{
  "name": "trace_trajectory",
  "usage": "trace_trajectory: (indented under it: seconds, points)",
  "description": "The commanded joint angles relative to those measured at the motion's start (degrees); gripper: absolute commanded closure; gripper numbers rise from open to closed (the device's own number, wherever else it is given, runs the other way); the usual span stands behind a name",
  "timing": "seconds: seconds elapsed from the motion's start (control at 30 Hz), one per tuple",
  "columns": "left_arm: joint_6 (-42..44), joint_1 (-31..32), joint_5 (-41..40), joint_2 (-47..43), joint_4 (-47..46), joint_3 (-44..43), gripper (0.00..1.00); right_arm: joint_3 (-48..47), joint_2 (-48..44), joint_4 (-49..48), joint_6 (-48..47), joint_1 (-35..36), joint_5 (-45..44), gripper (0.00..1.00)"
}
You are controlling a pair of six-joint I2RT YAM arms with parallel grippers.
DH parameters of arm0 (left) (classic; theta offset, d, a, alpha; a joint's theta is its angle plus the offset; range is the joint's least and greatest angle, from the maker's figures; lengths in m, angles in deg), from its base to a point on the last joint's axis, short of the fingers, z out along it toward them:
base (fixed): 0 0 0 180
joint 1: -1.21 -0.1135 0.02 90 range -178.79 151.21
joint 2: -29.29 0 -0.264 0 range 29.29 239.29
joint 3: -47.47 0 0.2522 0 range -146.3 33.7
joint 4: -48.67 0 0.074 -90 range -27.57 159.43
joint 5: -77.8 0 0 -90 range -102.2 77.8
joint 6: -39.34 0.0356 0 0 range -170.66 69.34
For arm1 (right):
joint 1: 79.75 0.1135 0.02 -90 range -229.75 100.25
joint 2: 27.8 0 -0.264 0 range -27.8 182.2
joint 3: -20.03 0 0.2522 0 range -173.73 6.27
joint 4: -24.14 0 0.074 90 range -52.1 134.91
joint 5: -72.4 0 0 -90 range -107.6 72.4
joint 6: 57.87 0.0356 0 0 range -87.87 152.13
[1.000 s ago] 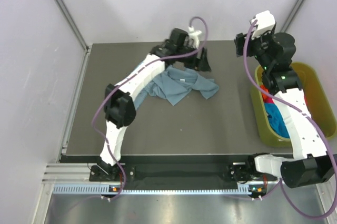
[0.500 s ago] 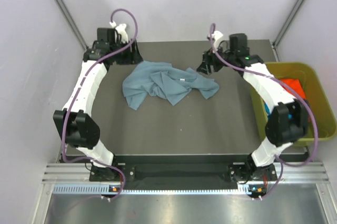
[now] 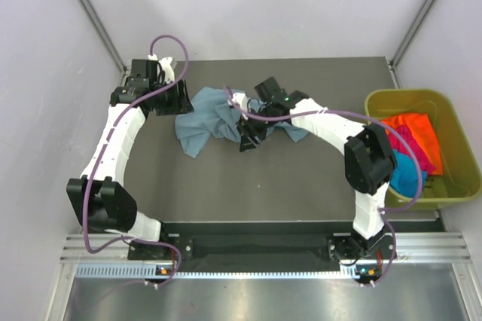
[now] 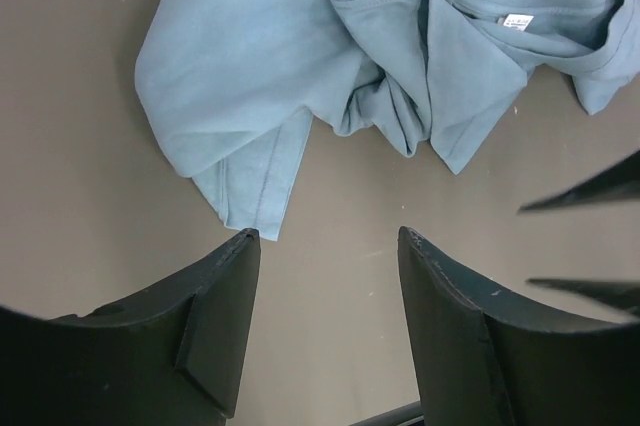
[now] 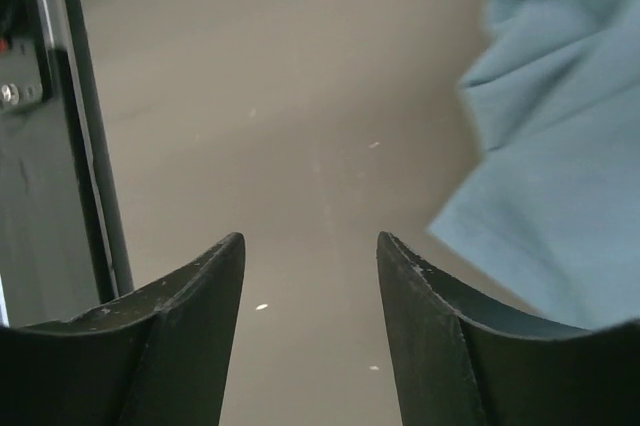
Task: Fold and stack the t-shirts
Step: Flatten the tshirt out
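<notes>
1 overhead view, 2 close wrist views; shared: grey-blue t-shirt (image 3: 199, 120)

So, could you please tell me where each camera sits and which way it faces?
Top external: above and behind the bases, looking down at the table, the grey-blue t-shirt and the bin; the left arm and right arm show.
Left wrist: looks down past the open left gripper at the t-shirt and its neck tag.
Right wrist: low over the table, looking past the open right gripper at the t-shirt's edge.
Shared: all three see the grey-blue t-shirt.
</notes>
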Motion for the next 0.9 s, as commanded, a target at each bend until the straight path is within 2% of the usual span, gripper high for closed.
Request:
trace_trajectory:
  seconds: [0.0,0.1,0.27,0.87]
  points:
    - [-1.35,-0.4,-0.52,-1.12,-1.7,-0.17,0.37,4.48,0.07,-0.44,-2.21,2.42,-5.25,0.46]
    - [-1.7,-0.75,-0.88,-0.68,-1.7,-1.4,0.37,9.15,-0.2,-3.69,-0.63,2.95,-10.18,0.5]
    - [-2.67,-0.76,0.08,-0.68,-1.7,-0.88,0.38,11.1,1.73,-7.04,-0.62,2.78,-16.86,0.53]
    - [-4.52,-0.84,2.37,-0.68,-2.23,2.38,0.38,4.08,8.85,-12.58,3.59,2.6,-18.72,0.54]
